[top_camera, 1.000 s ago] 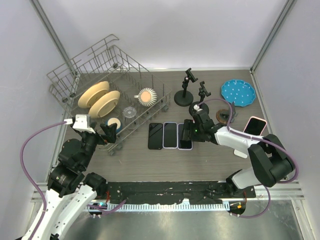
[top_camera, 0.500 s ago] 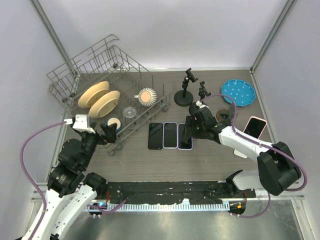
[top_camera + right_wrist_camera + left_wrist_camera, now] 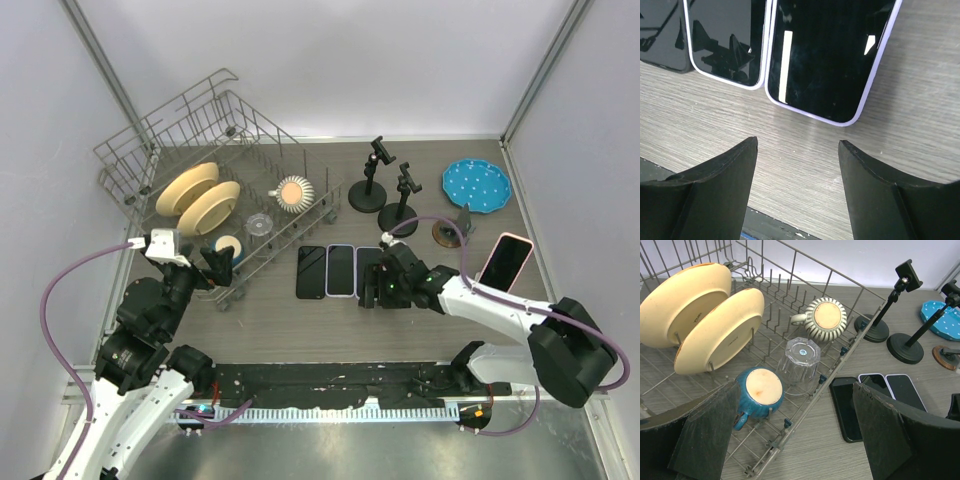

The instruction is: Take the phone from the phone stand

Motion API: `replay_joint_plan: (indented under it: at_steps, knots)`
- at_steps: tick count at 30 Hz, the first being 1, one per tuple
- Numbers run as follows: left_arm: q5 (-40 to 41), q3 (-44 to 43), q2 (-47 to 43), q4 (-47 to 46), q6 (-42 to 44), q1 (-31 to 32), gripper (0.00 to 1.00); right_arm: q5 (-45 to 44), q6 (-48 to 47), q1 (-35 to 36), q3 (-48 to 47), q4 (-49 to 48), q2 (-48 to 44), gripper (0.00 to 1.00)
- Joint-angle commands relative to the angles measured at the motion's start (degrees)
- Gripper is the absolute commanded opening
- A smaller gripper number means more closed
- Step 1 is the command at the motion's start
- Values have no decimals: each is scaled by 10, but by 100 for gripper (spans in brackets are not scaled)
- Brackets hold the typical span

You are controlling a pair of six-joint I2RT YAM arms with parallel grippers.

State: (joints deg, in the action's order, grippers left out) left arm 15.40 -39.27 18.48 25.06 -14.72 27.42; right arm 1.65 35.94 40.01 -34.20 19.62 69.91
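Three phones lie flat in a row on the table: a black one (image 3: 311, 271), a white-edged one (image 3: 341, 270) and a purple-edged one (image 3: 369, 266). My right gripper (image 3: 368, 296) is open and empty, just on the near side of the purple-edged phone (image 3: 825, 55); its jaws (image 3: 797, 146) stand over bare wood. A pink phone (image 3: 503, 262) leans upright at the right, its support hidden behind my right arm. Two black phone stands (image 3: 370, 182) (image 3: 400, 202) are empty. My left gripper (image 3: 220, 266) (image 3: 797, 437) is open and empty over the dish rack's near corner.
A wire dish rack (image 3: 180, 150) at the left holds two cream plates (image 3: 198, 192), a striped mug (image 3: 293, 193), a glass (image 3: 259, 222) and a blue cup (image 3: 228, 246). A blue plate (image 3: 476, 184) and a small wooden-based stand (image 3: 447, 232) sit at the back right.
My right gripper has drawn back toward the near edge, off the purple-edged phone, which stays flat on the table. The left arm has not moved.
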Motion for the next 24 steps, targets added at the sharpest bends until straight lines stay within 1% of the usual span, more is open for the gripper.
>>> replay_joint_plan:
  at_steps: [1,7,16,17,24]
  knots:
    - [-5,1,2,-25,6,1,99,11,37,20,14,-48,18,71]
    - [-5,1,3,-25,6,1,99,13,48,32,8,-84,49,71]
    - [-5,0,2,-25,6,2,99,-14,55,38,3,-92,61,71]
    - [-5,0,2,-25,6,1,99,-33,56,38,2,-93,62,71]
    - [-5,1,1,-25,7,1,99,-47,52,38,-11,-103,80,71]
